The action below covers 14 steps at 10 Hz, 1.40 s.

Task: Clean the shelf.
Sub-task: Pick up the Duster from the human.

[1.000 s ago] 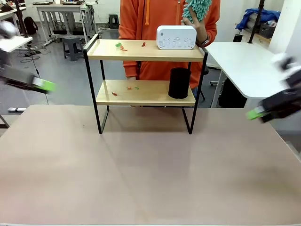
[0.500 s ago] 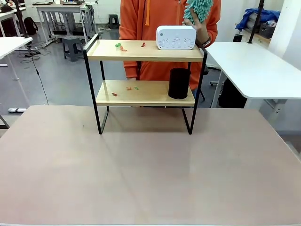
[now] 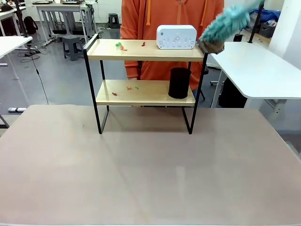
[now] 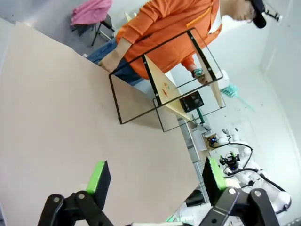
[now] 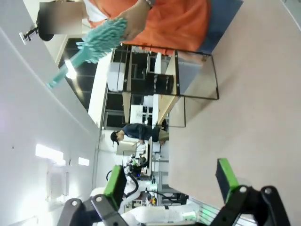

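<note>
A: Near end, grippers?
B: Left gripper (image 4: 155, 172): jaws wide apart, nothing btwn, over bare table (image 4: 56, 122). Right gripper (image 5: 170, 178): same, spread wide, holding nothing.
A: Shelf?
B: Shelf (image 3: 146, 93) upright at table's far side, approx. centre. Lower board: black cylinder (image 3: 179, 83) at right end, red/green scraps (image 3: 126, 88) left of mid. Top board: white box w/ buttons (image 3: 176, 36) right of centre, top scraps (image 3: 120, 46) toward left.
A: Behind it?
B: Person in orange top (image 3: 164, 14) just behind shelf. Hand (image 3: 211, 45) by top-right corner holds teal fluffy duster (image 3: 226, 22), tilted up-right, blurred.
</note>
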Each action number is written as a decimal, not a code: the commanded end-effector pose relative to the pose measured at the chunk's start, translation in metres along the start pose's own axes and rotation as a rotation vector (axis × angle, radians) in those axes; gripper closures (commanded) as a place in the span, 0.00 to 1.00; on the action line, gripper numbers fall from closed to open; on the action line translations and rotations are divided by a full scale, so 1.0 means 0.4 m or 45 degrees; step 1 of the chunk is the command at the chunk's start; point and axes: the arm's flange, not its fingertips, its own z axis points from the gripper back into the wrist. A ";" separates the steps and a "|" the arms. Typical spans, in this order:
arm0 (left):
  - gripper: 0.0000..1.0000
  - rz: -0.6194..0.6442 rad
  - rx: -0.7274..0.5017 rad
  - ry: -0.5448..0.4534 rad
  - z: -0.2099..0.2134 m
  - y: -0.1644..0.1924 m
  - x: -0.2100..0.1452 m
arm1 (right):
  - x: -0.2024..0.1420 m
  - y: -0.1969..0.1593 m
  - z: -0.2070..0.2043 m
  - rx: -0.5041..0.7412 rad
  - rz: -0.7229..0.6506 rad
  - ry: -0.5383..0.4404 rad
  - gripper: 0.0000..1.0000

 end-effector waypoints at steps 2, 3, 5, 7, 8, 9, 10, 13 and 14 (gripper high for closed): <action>0.00 -0.048 -0.004 -0.025 0.007 -0.015 -0.004 | -0.007 0.007 0.014 -0.017 0.050 0.010 0.00; 0.00 -0.048 -0.004 -0.025 0.007 -0.015 -0.004 | -0.007 0.007 0.014 -0.017 0.050 0.010 0.00; 0.00 -0.048 -0.004 -0.025 0.007 -0.015 -0.004 | 0.009 -0.003 -0.002 0.071 -0.044 0.063 0.00; 0.00 -0.048 -0.004 -0.025 0.007 -0.015 -0.004 | 0.061 0.092 -0.095 0.079 0.018 0.097 0.00; 0.00 -0.048 -0.004 -0.025 0.007 -0.015 -0.004 | 0.097 0.160 -0.149 0.112 0.055 0.120 0.00; 0.00 -0.048 -0.004 -0.025 0.007 -0.015 -0.004 | 0.127 0.219 -0.204 0.139 0.068 0.102 0.00; 0.00 -0.048 -0.004 -0.025 0.007 -0.015 -0.004 | 0.144 0.275 -0.280 0.122 0.044 0.136 0.00; 0.00 -0.048 -0.004 -0.025 0.007 -0.015 -0.004 | 0.182 0.374 -0.473 -0.074 0.060 0.270 0.00; 0.00 -0.048 -0.004 -0.025 0.007 -0.015 -0.004 | 0.199 0.395 -0.515 -0.113 0.066 0.308 0.00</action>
